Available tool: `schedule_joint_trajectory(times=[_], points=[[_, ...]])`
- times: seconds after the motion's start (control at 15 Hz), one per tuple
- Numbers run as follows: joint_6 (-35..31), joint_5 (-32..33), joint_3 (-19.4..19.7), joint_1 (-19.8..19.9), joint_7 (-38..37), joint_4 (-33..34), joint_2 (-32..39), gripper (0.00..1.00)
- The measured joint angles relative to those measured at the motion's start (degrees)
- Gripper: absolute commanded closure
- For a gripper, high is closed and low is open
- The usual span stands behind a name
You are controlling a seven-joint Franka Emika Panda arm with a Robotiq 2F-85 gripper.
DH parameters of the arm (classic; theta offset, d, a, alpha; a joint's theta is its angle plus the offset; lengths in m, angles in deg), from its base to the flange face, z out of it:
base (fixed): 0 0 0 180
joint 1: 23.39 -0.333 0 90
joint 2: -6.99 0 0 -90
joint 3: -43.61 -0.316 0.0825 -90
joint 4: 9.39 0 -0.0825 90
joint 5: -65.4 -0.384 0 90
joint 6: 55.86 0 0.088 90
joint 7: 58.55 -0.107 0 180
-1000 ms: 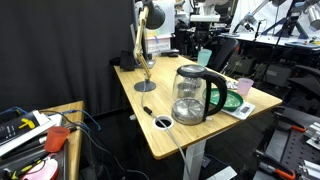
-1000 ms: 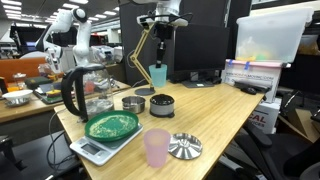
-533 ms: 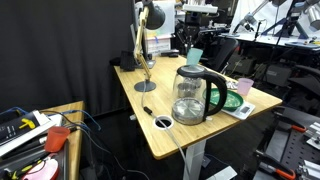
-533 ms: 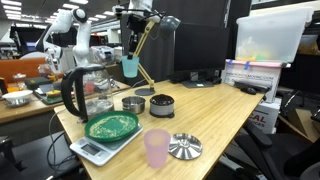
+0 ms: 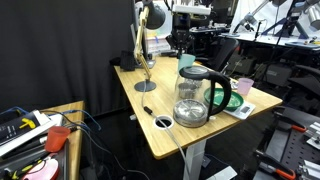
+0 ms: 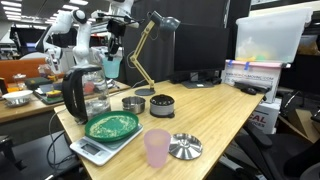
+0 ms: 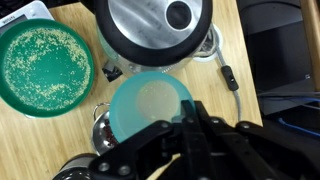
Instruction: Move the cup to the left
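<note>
Three views, one moment of the carry.

Exterior view: the gripper (image 5: 184,47) hangs high over the table (image 5: 150,110). Its fingers are clamped on the cup (image 5: 186,62), which hangs just under it in the air. The kettle (image 5: 196,96) stands below the cup, against it and nudged by it.

Exterior view: the gripper (image 6: 113,47) carries the cup (image 6: 111,66) beneath it, above the kettle (image 6: 80,95) and a little to one side. A lamp (image 6: 165,22) stands off to the far side, about level with the gripper. A pink cup (image 6: 157,147) and a green dish (image 6: 111,126) lie well below, nearer the camera.

Wrist view: the cup's (image 7: 148,105) open mouth fills the centre, its rim pinched by the gripper (image 7: 188,120). The kettle's lid (image 7: 160,28) lies just beyond the cup, and the green dish (image 7: 45,65) lies off to one side.

Judgement: the cup is mid-transfer and not yet set down. Good practice is to keep it level and at this height until the kettle's lid and handle are cleared. The cup is then lowered over bare wood, and the fingers part only once its base sits flat.
</note>
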Motion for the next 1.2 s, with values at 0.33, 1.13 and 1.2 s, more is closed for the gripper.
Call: schedule_joint_trajectory(times=[0.33,1.13,1.2], points=[[0.0,0.0,0.2,0.3,0.1,0.0,0.0,0.95],[-0.7,0.2,-1.5,-2.8,0.1,2.2,1.9,0.99],[-0.9,0.3,-2.1,-3.7,0.1,3.1,3.0,0.99]])
